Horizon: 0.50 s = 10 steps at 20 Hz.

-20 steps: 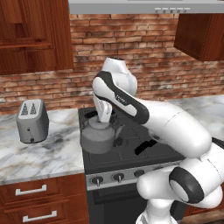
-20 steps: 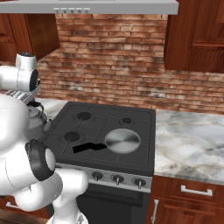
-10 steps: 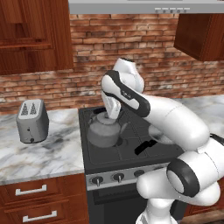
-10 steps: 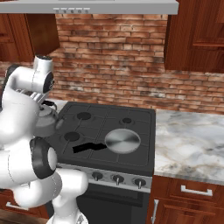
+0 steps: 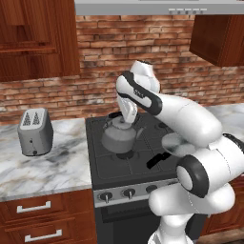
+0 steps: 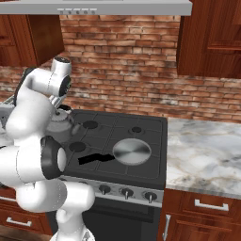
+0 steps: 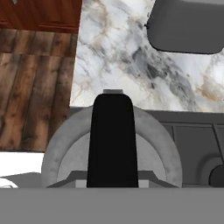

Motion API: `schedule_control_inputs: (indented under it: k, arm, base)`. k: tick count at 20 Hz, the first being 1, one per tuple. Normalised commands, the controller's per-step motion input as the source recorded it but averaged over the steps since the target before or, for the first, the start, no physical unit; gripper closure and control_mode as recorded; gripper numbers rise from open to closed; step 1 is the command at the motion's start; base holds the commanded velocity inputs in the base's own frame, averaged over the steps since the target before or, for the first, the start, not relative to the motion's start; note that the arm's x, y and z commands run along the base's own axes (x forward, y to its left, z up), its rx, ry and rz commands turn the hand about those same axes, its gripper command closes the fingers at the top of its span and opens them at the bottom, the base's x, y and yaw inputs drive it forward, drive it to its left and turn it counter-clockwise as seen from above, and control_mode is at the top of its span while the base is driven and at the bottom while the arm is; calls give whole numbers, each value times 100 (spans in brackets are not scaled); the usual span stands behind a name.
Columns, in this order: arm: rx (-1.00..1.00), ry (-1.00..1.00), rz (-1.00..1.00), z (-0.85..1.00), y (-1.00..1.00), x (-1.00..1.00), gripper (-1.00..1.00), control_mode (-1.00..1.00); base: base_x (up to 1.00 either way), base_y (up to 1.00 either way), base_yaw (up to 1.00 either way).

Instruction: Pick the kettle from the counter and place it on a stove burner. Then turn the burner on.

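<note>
In the left base view, the kettle (image 5: 120,137) is seen at the centre of the frame, raised above the left half of the black stove (image 5: 109,164), with a front-left stove burner (image 5: 125,155) just below it. The gripper (image 5: 125,123) is lowered onto the kettle's top from above and is closed on the handle. The toaster (image 5: 35,131) is seen at the left on the counter (image 5: 52,167).

In the right base view, the kettle (image 6: 60,125) is partly hidden behind the white arm at the left of the frame, over the stove's left side (image 6: 141,176). A round metal pan (image 6: 132,152) with a black handle is seen at the centre on the front-right burner.

In the hand view, the kettle's black handle (image 7: 112,140) is seen at the lower centre, with the grey body (image 7: 57,148) curving around it. The counter (image 7: 127,74) fills the upper middle, the toaster (image 7: 186,26) is seen at the upper right, and the stove top (image 7: 192,144) is seen at the lower right.
</note>
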Motion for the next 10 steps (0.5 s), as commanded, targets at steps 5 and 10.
schedule_control_inputs:
  k: [5, 10]
  arm:
    - [0, 1, 0, 0, -33, 16, 100, -100]
    - [0, 1, 0, 0, -20, 24, 100, -100]
  base:
    - [0, 0, 0]
    - [0, 0, 0]
